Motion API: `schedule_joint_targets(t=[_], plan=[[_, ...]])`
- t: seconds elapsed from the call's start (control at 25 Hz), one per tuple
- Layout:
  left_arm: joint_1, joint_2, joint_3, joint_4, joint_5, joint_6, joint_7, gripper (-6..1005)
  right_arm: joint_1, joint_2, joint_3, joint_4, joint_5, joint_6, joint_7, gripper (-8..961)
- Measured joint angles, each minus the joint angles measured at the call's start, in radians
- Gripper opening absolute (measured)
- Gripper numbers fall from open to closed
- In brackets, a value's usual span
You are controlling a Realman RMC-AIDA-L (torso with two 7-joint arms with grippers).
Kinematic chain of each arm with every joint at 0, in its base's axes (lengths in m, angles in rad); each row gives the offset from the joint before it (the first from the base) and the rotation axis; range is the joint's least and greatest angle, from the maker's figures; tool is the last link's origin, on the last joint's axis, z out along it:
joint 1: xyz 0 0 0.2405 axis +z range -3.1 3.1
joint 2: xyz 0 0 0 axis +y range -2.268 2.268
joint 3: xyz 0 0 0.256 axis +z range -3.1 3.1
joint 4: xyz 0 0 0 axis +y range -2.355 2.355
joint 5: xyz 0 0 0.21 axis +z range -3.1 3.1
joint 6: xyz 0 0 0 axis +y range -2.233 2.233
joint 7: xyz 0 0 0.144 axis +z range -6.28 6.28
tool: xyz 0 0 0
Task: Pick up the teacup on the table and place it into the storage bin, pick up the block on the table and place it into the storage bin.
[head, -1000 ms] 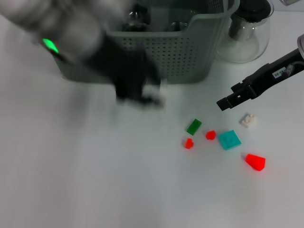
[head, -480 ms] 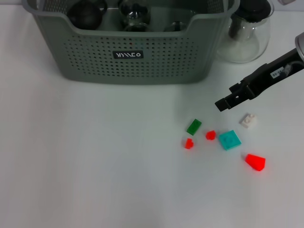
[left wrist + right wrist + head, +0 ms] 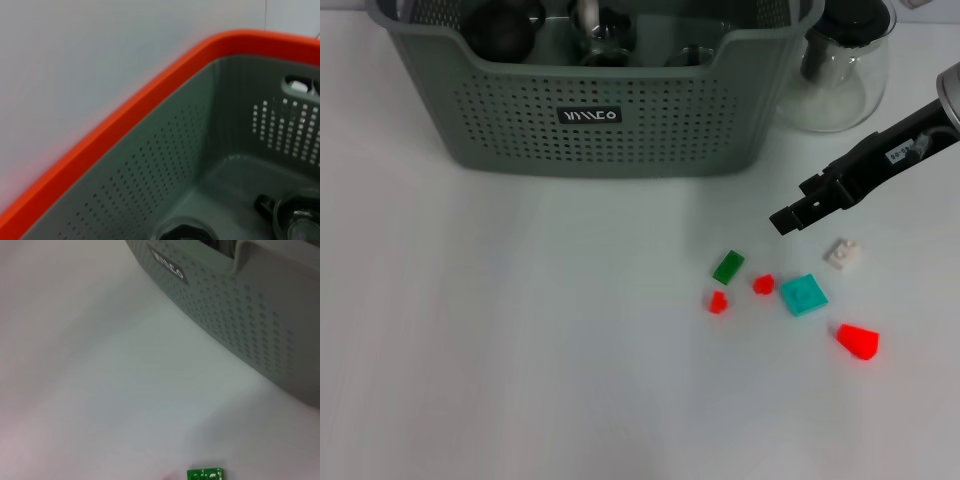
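White table — storage bin lies crosswise, label facing the robot — right gripper fingers' state unclear.

The right gripper hangs above scattered blocks near the storage bin

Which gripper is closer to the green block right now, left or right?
Right. The right gripper hovers just beyond the green block, toward the storage bin. The left gripper is out of the head view; its wrist camera looks into the bin.
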Motion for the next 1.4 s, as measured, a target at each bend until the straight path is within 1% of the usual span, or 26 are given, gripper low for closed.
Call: schedule_joint_targets(t=[0.08,0.2,0.32,0.4,0.44,0.52,0.6,0.72,0.8,0.88,0.92,0.96,1.0,1.04,1.08,1.12,1.16,1.2,1.24,1.32,1.4], plan=[[-0.001,-0.008,0.005,-0.006,0.011,-0.014,-0.001,494,0.000,0.000,0.000,0.003,0.000,0.000,-0.003,815],[0.000,-0.011,0.005,-0.001,0.012,-0.017,-0.002,507,-0.001,-0.001,-0.001,0.004,0.000,-0.001,-0.004,815],[0.006,-0.009,0.005,0.024,0.007,0.005,-0.004,623,-0.004,-0.002,-0.001,0.002,0.000,-0.001,-0.006,815],[0.023,-0.007,-0.004,0.085,-0.010,0.056,-0.004,700,-0.007,-0.003,-0.002,0.001,0.000,-0.002,-0.007,815],[0.040,-0.009,-0.015,0.139,-0.034,0.104,-0.001,738,-0.008,-0.004,-0.002,0.001,0.000,-0.002,-0.010,815],[0.080,-0.014,-0.038,0.264,-0.113,0.217,0.012,872,-0.009,-0.005,-0.001,0.003,0.000,-0.003,-0.015,815],[0.123,-0.015,-0.054,0.372,-0.214,0.331,0.031,873,-0.012,-0.006,0.000,0.005,0.000,-0.003,-0.019,816],[0.207,-0.017,-0.080,0.545,-0.434,0.575,0.107,875,-0.016,-0.007,0.001,0.006,0.000,-0.003,-0.021,816],[0.249,-0.030,-0.087,0.628,-0.538,0.737,0.175,876,-0.020,-0.009,0.001,0.003,0.000,-0.004,-0.021,816],[0.278,-0.048,-0.068,0.677,-0.577,0.839,0.216,875,-0.022,-0.011,0.003,0.002,0.000,-0.003,-0.021,816],[0.294,-0.058,-0.034,0.697,-0.582,0.873,0.233,875,-0.022,-0.012,0.004,0.004,0.000,-0.004,-0.021,816],[0.294,-0.058,-0.034,0.697,-0.582,0.873,0.233,874,-0.022,-0.012,0.005,0.005,0.001,-0.002,-0.021,816],[0.312,-0.070,0.020,0.701,-0.572,0.894,0.251,874,-0.022,-0.013,0.006,0.006,0.001,-0.002,-0.022,816],[0.333,-0.089,0.142,0.680,-0.526,0.892,0.281,874,-0.022,-0.013,0.006,0.007,0.001,-0.003,-0.022,816],[0.337,-0.099,0.182,0.664,-0.498,0.883,0.295,873,-0.022,-0.013,0.006,0.008,0.001,-0.002,-0.022,816],[0.339,-0.114,0.246,0.638,-0.451,0.863,0.316,873,-0.022,-0.013,0.006,0.008,0.001,-0.002,-0.022,816],[0.339,-0.119,0.278,0.624,-0.434,0.847,0.323,872,-0.023,-0.013,0.006,0.008,0.001,-0.002,-0.022,816],[0.336,-0.126,0.333,0.596,-0.401,0.813,0.333,872,-0.023,-0.013,0.006,0.008,0.001,-0.002,-0.022,816],[0.332,-0.129,0.379,0.571,-0.381,0.778,0.336,872,-0.023,-0.013,0.006,0.008,0.000,-0.002,-0.021,816],[0.321,-0.131,0.483,0.510,-0.344,0.689,0.336,871,-0.023,-0.012,0.006,0.006,0.000,-0.002,-0.020,816],[0.306,-0.131,0.544,0.463,-0.322,0.614,0.328,870,-0.023,-0.012,0.004,0.003,0.000,-0.002,-0.018,816]])
